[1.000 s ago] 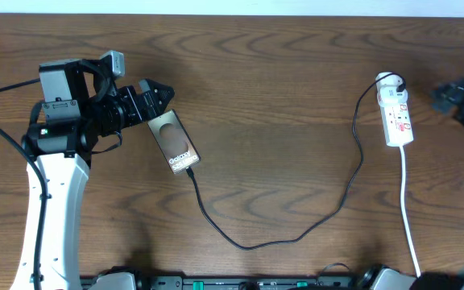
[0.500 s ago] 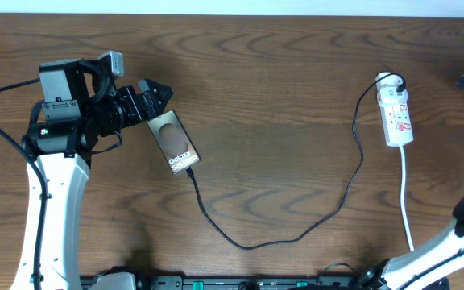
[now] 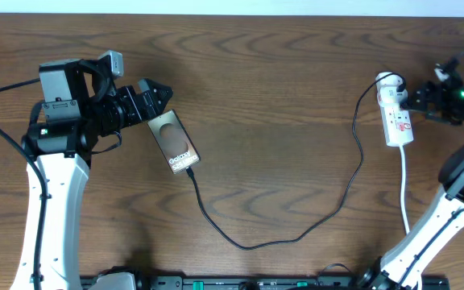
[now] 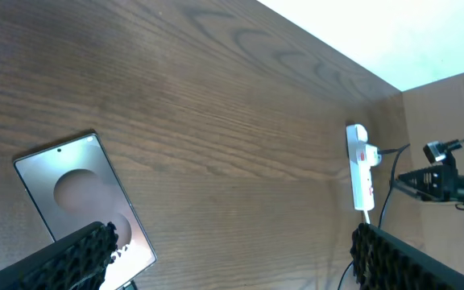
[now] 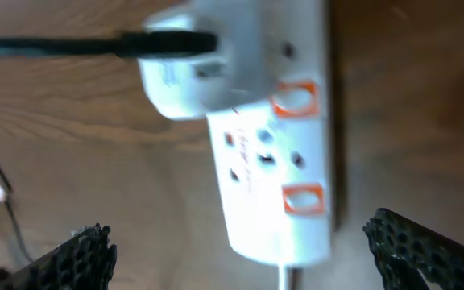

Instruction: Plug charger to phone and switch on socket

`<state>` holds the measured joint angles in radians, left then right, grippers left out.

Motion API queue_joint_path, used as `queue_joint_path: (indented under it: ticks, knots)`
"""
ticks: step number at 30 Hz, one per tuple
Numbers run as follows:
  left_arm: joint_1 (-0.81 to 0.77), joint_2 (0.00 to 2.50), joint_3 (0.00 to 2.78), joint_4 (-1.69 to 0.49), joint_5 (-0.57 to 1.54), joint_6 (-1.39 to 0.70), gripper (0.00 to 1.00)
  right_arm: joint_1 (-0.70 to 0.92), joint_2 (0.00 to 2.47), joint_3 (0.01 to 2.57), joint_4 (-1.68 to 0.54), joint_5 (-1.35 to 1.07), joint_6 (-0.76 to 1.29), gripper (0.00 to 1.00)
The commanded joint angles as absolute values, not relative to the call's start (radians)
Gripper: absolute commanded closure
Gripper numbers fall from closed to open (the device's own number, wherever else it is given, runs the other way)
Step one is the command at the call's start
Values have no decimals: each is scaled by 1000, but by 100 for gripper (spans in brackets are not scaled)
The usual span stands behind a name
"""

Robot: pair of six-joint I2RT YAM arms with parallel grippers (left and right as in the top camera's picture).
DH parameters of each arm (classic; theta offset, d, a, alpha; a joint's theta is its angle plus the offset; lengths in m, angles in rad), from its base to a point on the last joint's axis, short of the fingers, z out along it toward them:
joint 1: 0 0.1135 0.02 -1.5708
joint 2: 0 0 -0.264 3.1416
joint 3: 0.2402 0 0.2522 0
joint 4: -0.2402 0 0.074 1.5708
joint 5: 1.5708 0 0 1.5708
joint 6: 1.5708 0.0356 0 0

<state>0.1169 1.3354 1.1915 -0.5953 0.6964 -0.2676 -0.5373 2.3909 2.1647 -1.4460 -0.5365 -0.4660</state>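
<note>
The phone (image 3: 174, 142) lies face up left of centre, also in the left wrist view (image 4: 83, 197). The charger (image 3: 248, 244), a thin black cable, runs from the phone's lower edge in a loop to a white plug at the top of the socket (image 3: 398, 117). My left gripper (image 3: 158, 95) hovers open high above the table near the phone's top end, nothing between its fingers (image 4: 71, 258). My right gripper (image 3: 415, 98) stands open right beside the socket. The right wrist view shows the socket (image 5: 272, 137) with its red switches, between and beyond the fingers (image 5: 429, 250).
The socket's white cord (image 3: 408, 201) runs toward the table's front edge. The left arm (image 3: 55, 185) stands along the left side, and the right arm (image 3: 449, 201) rises from the front right corner. A pale wall (image 4: 425, 40) borders the far edge.
The right arm has swung in from the table's right edge to the socket's right side. The left arm, phone and cable have not moved.
</note>
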Motion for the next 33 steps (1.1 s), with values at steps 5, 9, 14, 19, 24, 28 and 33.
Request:
queue_joint_path:
  ticks: [5,9,14,19,24,28,33]
  knots:
    - [121,1330,1197,-601,688,-259,5,-445,2398,2184,-1353,-442,-447,1]
    - [121,1330,1197,-601,688,-259,5,-430,2398,2184,-1324,-421,-404,1]
    - [121,1330,1197,-601,688,-259,5,-427,2398,2182,-1324,-421,-387,1]
    - [121,1330,1197,-601,688,-259,5,-427,2398,2169,-1319,-438,-361,1]
    - [121,1330,1197,-606,688,-259,5,-423,2398,2151,-1303,-484,-359,1]
    - [121,1330,1197,-620,688,-259,5,-412,2398,2148,-1300,-511,-359,1]
    - [121,1330,1197,-625,688,-259,5,-396,2400,2148,-1298,-506,-346,1]
